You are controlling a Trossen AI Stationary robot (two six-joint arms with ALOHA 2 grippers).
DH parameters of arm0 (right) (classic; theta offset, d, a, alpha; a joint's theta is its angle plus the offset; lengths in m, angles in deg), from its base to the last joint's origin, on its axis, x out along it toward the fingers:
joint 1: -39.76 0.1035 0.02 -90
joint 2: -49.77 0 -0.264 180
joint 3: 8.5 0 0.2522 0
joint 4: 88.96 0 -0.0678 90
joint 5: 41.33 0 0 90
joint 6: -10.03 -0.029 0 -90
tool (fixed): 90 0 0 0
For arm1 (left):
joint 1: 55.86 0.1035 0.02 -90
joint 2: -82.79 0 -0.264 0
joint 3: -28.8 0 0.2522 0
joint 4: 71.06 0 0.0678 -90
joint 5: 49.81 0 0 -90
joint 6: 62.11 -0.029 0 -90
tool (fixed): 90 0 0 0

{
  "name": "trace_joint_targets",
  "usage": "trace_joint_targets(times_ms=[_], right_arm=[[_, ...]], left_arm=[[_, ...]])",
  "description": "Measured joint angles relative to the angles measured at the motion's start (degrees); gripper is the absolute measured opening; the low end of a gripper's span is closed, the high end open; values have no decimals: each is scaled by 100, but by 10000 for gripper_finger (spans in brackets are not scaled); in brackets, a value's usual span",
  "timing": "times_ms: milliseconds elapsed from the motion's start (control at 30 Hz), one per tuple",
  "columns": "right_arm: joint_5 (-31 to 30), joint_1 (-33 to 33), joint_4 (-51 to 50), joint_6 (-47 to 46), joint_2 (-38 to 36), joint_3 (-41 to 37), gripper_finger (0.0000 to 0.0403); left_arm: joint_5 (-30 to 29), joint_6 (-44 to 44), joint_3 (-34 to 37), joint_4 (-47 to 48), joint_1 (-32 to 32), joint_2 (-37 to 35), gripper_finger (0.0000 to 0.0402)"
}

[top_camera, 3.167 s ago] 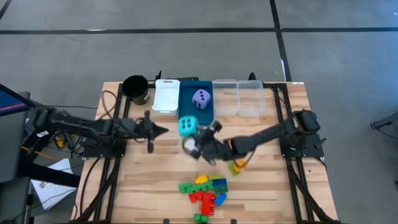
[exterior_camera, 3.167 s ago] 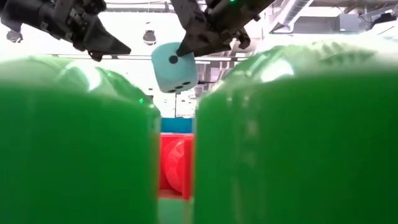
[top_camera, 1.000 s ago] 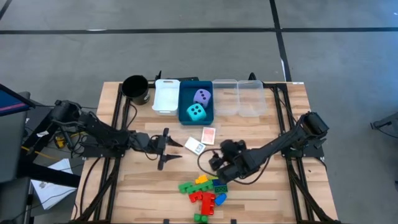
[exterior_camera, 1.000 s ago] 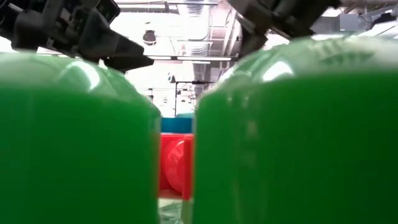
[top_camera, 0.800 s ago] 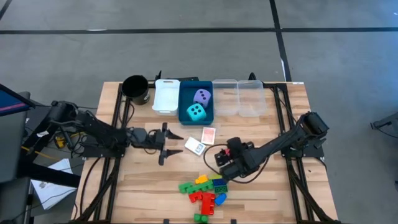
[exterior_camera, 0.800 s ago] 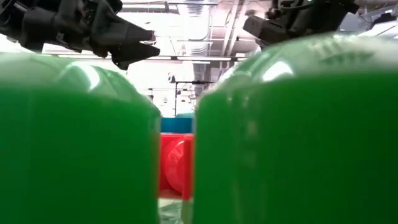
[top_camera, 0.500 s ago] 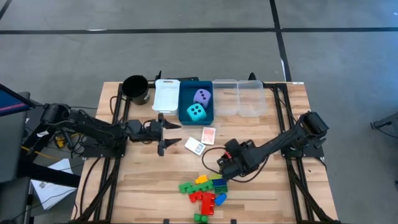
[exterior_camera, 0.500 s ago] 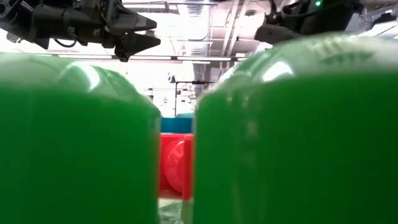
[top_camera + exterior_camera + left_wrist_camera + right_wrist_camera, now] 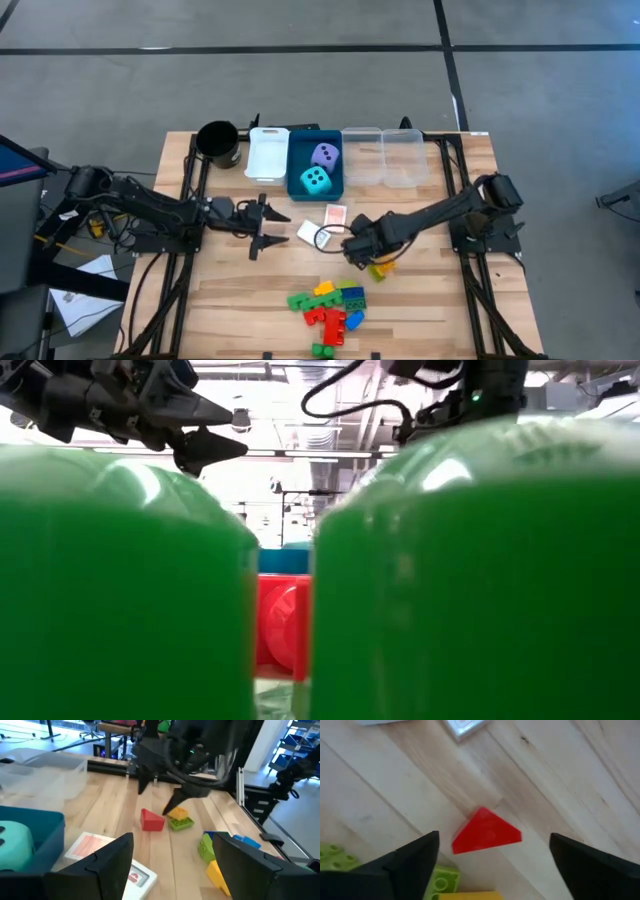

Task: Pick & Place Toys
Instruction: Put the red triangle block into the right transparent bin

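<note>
From above, no writing could be read on either card pack [image 9: 336, 216], and both lay on the table [image 9: 440, 300] just before the blue tray [image 9: 296, 165], which held the cyan die [image 9: 315, 180] and the lavender die [image 9: 324, 155]. The right gripper [image 9: 357, 243] hung low beside a small red, yellow and green cluster, its arm stretched in from the table's right edge. The left gripper [image 9: 265, 226] hovered with fingers spread and empty, its arm reaching in level from the left. More bricks [image 9: 330, 305] lay piled at the near edge.

At table height, blurred green bricks [image 9: 470, 580] filled the frame with a red one between them; the left gripper [image 9: 205, 430] showed above, parted, holding nothing.

Past the left wrist's own fingers [image 9: 112, 860], set wide apart, lay a card pack [image 9: 92, 845] with an illegible red face, and the right gripper [image 9: 157, 795] poised over a red brick [image 9: 152, 820].

Under the right wrist, the fingers [image 9: 415, 860] stood wide open on either side of the red brick [image 9: 486, 836], not touching it.
</note>
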Motion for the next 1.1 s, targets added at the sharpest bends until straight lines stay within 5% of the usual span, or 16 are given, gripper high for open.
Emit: trace_joint_targets(times_ms=[200, 433, 800, 1100], right_arm=[[470, -383, -21, 343, 0, 0, 372], [321, -437, 28, 936, 0, 0, 365], [461, 8, 201, 827, 0, 0, 365], [804, -243, 152, 846, 0, -2, 365]], left_arm=[[-1, 1, 0, -4, -66, 0, 266], [-4, -47, 0, -4, -66, 0, 266], [-7, -54, 0, -4, -66, 0, 266], [-7, -56, 0, -6, -66, 0, 266]])
